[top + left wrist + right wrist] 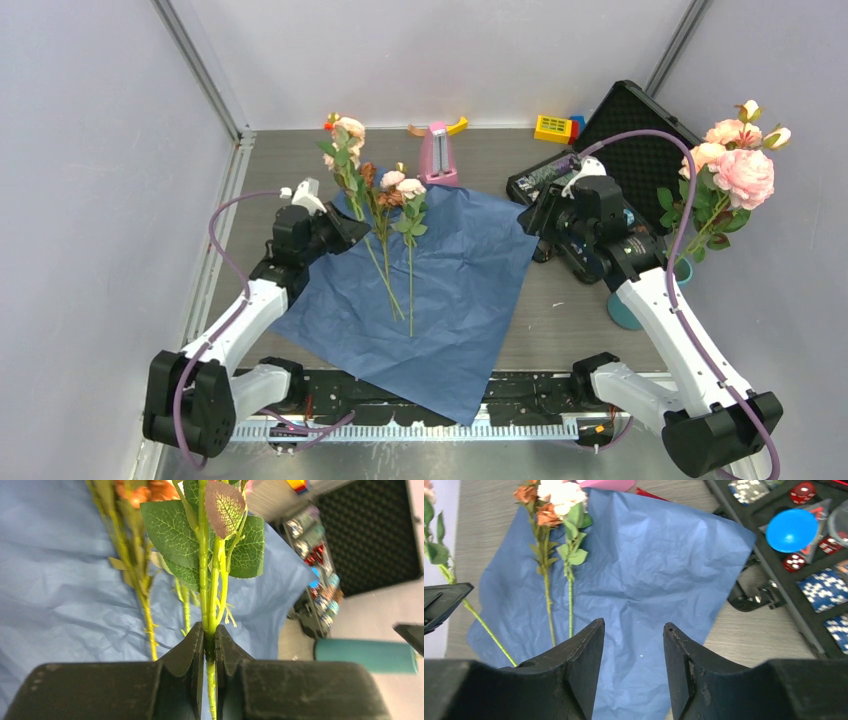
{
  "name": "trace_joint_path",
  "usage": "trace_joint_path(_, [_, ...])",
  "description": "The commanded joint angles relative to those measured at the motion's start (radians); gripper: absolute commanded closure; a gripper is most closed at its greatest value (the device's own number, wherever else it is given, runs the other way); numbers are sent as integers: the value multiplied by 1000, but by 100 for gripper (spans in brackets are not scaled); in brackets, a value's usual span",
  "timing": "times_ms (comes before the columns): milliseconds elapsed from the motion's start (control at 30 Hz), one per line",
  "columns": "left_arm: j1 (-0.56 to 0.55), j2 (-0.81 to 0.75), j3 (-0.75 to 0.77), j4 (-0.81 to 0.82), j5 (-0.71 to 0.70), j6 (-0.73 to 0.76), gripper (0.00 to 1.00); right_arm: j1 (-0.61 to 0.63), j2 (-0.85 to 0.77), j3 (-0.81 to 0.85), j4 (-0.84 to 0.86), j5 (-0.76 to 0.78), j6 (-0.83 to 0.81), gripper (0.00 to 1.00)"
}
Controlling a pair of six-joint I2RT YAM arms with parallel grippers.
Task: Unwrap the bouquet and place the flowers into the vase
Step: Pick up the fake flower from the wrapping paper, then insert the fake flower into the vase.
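Note:
The blue wrapping paper (440, 290) lies spread flat on the table. Two roses (398, 230) rest on it, stems toward me. My left gripper (348, 226) is shut on the green stem (210, 605) of a third flower (345, 135), holding it over the paper's left edge; in the left wrist view the jaws pinch the stem (210, 642). My right gripper (532, 214) hovers open over the paper's right side, nothing between its fingers (633, 627). The teal vase (624, 312) stands at the right behind my right arm, with several pink roses (735, 165) in it.
A pink metronome-shaped object (437, 152) stands behind the paper. An open black case (640, 140) with dice and chips (804, 555) lies at the back right, a yellow block (553, 127) beside it. Grey walls close in on both sides.

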Motion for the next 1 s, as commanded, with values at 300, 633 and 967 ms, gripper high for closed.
trace_joint_path(300, [-109, -76, 29, 302, 368, -46, 100, 156, 89, 75, 260, -243, 146, 36])
trace_joint_path(633, [-262, -20, 78, 445, 399, -118, 100, 343, 246, 134, 483, -292, 269, 32])
trace_joint_path(967, [-276, -23, 69, 459, 412, -129, 100, 405, 307, 177, 561, -291, 314, 35])
